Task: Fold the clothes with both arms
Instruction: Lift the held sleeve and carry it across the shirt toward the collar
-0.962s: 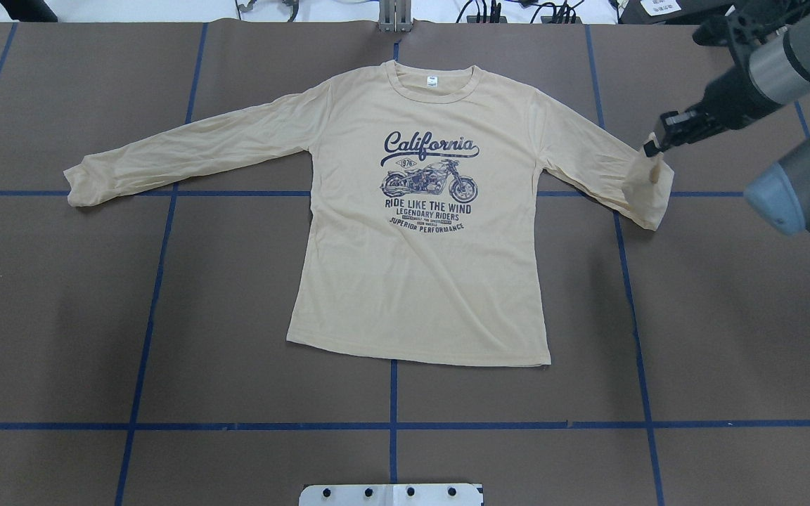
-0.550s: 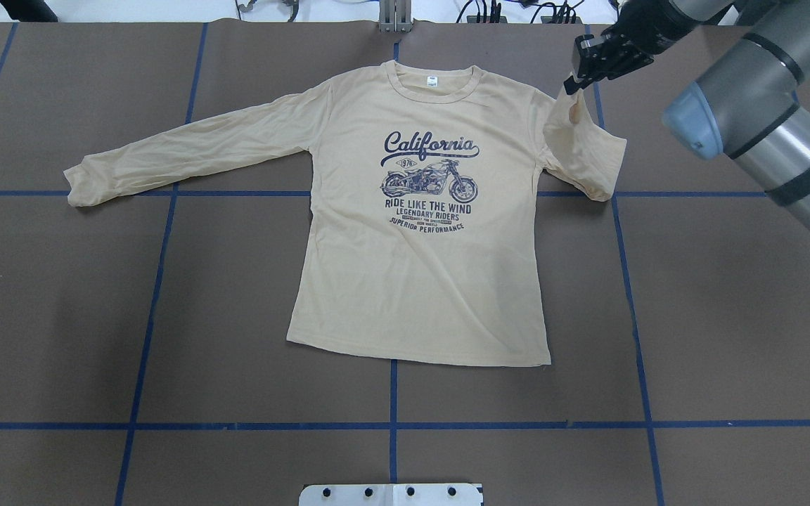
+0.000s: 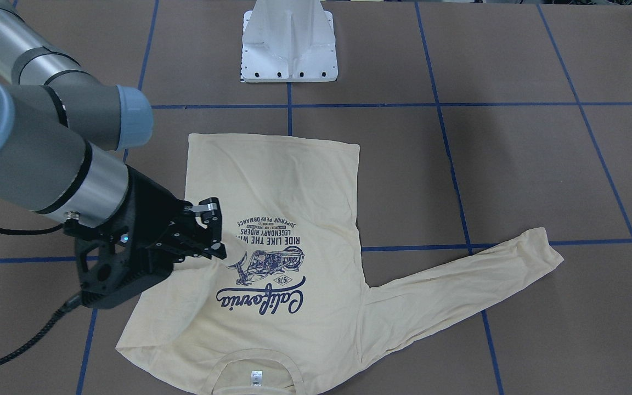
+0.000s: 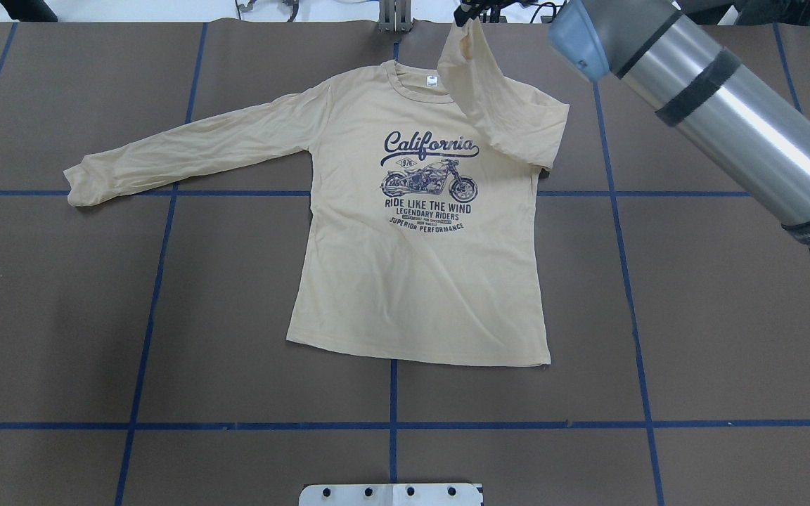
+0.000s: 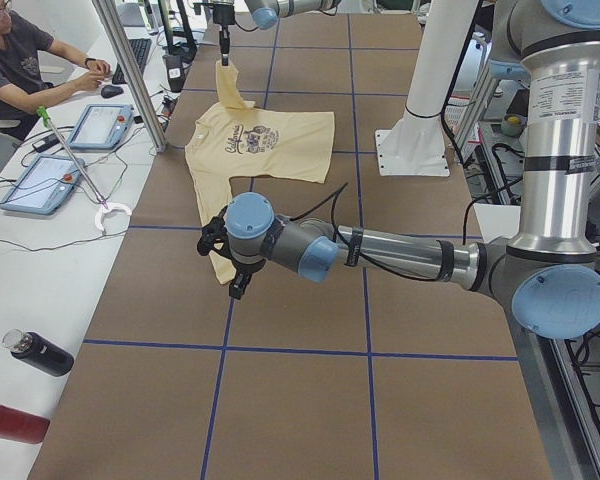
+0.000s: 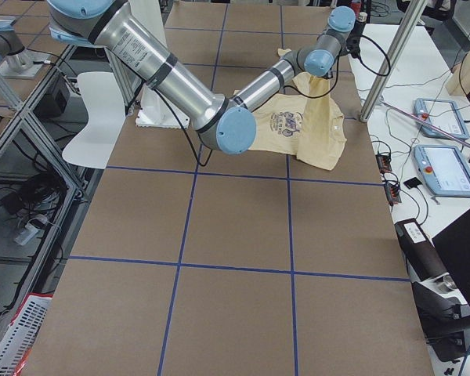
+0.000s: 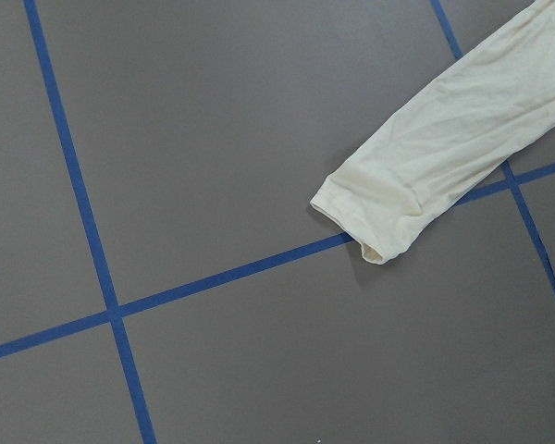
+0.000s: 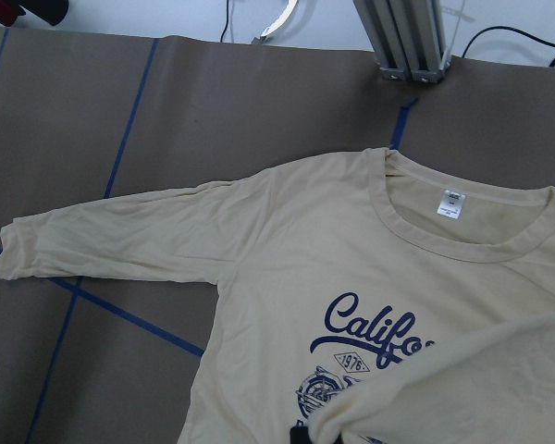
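The T-shirt (image 4: 419, 281) lies print-up on the brown table (image 4: 693, 316). In the overhead view its collar is at 12 o'clock and its hem at 6 o'clock. The small white neck label (image 4: 432, 81) shows inside the collar, and the navy "California" motorcycle print (image 4: 430, 181) sits on the chest.

The flat sleeve (image 4: 187, 151) reaches out toward 9 o'clock. Its cuff (image 7: 370, 208) rests across a blue tape line (image 7: 213, 277).

The lifted sleeve (image 4: 500, 98) starts at the shoulder on the 3 o'clock side and doubles back toward 12 o'clock. It hangs over that end of the collar and over the upper chest beside the print.

The right gripper (image 4: 463, 15) is at the 12 o'clock edge of the overhead view, just to the 1 o'clock side of the collar. Its fingers are pinched together on the end of the lifted sleeve, which dangles below them. The right arm (image 4: 728, 119) slants in from 3 o'clock.

In the view from the robot's left, the left arm (image 5: 400, 255) stretches low across the table. The left gripper (image 5: 238, 282) hangs close to the flat sleeve's cuff, and its fingers are wide apart.

The white pedestal base (image 3: 289, 41) stands beyond the hem. A person (image 5: 25, 65) sits at a side desk beside two teach pendants (image 5: 100, 125).
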{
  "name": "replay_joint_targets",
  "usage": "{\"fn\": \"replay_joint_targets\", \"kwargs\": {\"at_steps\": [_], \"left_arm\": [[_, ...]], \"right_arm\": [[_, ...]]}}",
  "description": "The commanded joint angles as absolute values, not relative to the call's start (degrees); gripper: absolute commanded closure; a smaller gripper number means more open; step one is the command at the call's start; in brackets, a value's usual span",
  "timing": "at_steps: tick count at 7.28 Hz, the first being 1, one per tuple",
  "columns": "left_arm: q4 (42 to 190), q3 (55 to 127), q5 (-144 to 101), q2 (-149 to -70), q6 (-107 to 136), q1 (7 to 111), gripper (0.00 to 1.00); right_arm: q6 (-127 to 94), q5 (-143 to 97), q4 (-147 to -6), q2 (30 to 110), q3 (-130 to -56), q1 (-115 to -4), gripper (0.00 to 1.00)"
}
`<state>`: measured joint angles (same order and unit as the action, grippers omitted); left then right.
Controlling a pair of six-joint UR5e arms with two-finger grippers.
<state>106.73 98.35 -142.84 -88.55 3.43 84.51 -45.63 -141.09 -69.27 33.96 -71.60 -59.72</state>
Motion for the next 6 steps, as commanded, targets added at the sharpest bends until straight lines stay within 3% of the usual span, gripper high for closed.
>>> {"fn": "replay_joint_targets", "kwargs": {"at_steps": [1,4,6], "left_arm": [[106.8,98.0,-142.9,-88.4,3.4,84.6,0.00],[106.7,97.7,-142.9,-88.5,3.5,84.5,0.00],[106.8,97.2,-142.9,-88.9,3.5,84.5,0.00]], "right_arm": [[-45.7,-135.7,-69.0,29.4,-66.9,-55.5,1.00],[-45.8,-130.1,-68.9,29.5,-64.3,-49.9,1.00],[-45.9,-125.0,-63.1,28.9,-58.7,-46.9,1.00]]}}
